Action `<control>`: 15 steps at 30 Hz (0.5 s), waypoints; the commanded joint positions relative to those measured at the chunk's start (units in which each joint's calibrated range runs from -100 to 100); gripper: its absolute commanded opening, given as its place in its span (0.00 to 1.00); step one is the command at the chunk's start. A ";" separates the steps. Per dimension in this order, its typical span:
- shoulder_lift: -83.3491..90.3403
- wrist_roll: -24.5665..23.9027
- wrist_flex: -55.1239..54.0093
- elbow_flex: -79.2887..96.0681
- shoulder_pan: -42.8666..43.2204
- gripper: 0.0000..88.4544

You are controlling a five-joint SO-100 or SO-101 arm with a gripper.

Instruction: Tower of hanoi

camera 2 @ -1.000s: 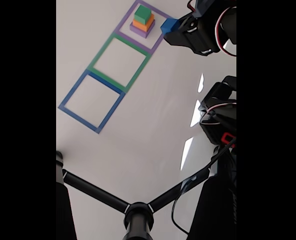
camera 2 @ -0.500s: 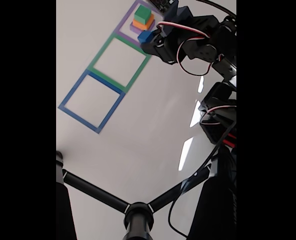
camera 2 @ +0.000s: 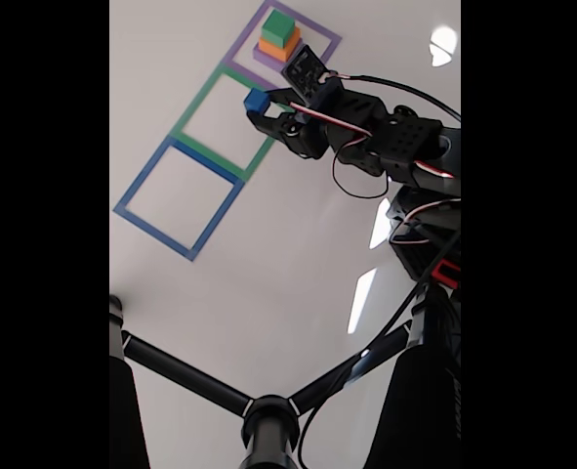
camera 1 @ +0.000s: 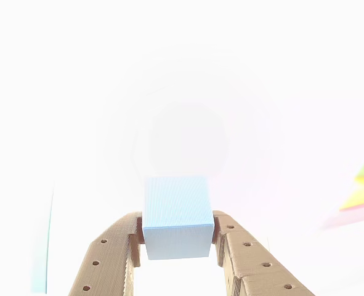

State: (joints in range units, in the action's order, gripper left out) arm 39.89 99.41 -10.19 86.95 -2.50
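Other view badly overexposed: background blown to white, colours washed out, right-edge shapes blurred. Fixed view evenly bright, sharp; glare patches on the glossy white counter (camera 2: 268,283), black bars both sides.

Blue block (camera 2: 257,101), small, solid matte blue in the fixed view; washed to pale sky blue (camera 1: 177,216) in the other view, with fine ribbed print lines. Gripper (camera 1: 177,243) fingers tan-brown, dotted with small dark holes; in the fixed view the gripper (camera 2: 262,109) and arm read black, with red and white wires. Stack at far end: green block (camera 2: 279,26) over orange block (camera 2: 282,44) over purple block (camera 2: 268,59). Worktop (camera 2: 268,264) plain white. Taped outlines: purple square (camera 2: 319,39) far, green square (camera 2: 195,103) middle, blue square (camera 2: 142,176) near-left. Black tripod legs (camera 2: 200,381) near.
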 commanded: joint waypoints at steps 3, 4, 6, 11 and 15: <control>-9.33 0.59 -14.42 1.51 0.10 0.02; -10.70 0.59 -16.04 1.78 0.10 0.02; -13.69 0.59 -19.12 1.96 0.10 0.02; -21.12 0.59 -26.33 1.60 0.48 0.02; -25.96 0.59 -31.43 1.42 1.15 0.02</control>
State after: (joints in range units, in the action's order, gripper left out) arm 16.84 99.41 -36.44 89.12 -2.17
